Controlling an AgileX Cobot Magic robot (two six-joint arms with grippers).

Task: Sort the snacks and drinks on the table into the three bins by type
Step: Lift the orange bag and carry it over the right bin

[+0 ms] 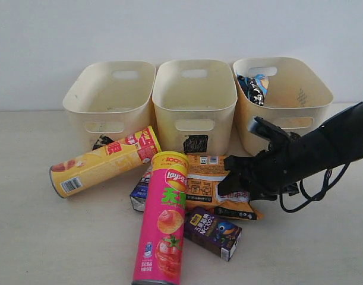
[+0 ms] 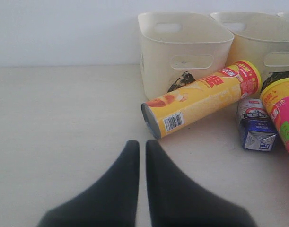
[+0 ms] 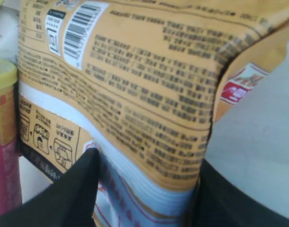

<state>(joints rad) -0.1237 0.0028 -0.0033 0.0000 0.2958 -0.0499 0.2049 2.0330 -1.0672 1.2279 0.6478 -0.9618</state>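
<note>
Orange bag [image 1: 206, 178] lies flat on the table [image 1: 38, 237] just before the middle bin [image 1: 196, 95], one side beside the pink can [image 1: 164, 225], the purple carton [image 1: 214, 228] near its front corner; the right gripper [image 1: 230, 179] pinches its free side, both fingers touching the film, which creases at one of them. I judge it light, soft, puffed and slick; best held by the sealed edge, not the belly, lest the contents crush or it slide out. Lifted straight up it should clear the can; the right bin [image 1: 306, 89], with the blue-black bag [image 1: 252, 88] inside, stands close behind, its rim the one edge to pass. The left gripper [image 2: 142, 144] is pressed together over bare table, well apart.
</note>
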